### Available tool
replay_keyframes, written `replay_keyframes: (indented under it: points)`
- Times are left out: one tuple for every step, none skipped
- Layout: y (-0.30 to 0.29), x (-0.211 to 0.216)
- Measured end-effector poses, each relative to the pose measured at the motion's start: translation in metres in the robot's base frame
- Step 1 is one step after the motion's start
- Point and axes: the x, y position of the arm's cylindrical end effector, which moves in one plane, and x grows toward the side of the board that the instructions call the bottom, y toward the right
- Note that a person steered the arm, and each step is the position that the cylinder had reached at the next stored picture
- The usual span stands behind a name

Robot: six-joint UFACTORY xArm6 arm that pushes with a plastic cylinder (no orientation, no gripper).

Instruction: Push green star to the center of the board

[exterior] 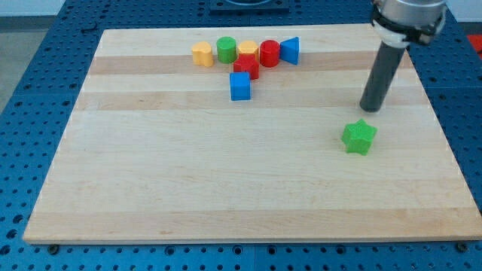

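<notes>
The green star (359,137) lies on the wooden board (188,181) at the view's right, a little above mid-height. My tip (370,110) is just above the star and slightly to its right, with a small gap between them. The dark rod rises from the tip toward the view's top right.
A cluster of blocks sits near the view's top centre: a yellow block (201,54), a green cylinder (226,50), a second yellow block (248,50), a red cylinder (269,53), a blue triangle (291,50), a red block (246,67) and a blue cube (240,86).
</notes>
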Motion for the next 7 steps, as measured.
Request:
replay_keyframes:
  points:
    - [-0.007, 0.026]
    - [-0.016, 0.048]
    - [-0.006, 0.064]
    - [-0.002, 0.089]
    - [-0.006, 0.100]
    - [-0.023, 0.100]
    - [-0.032, 0.099]
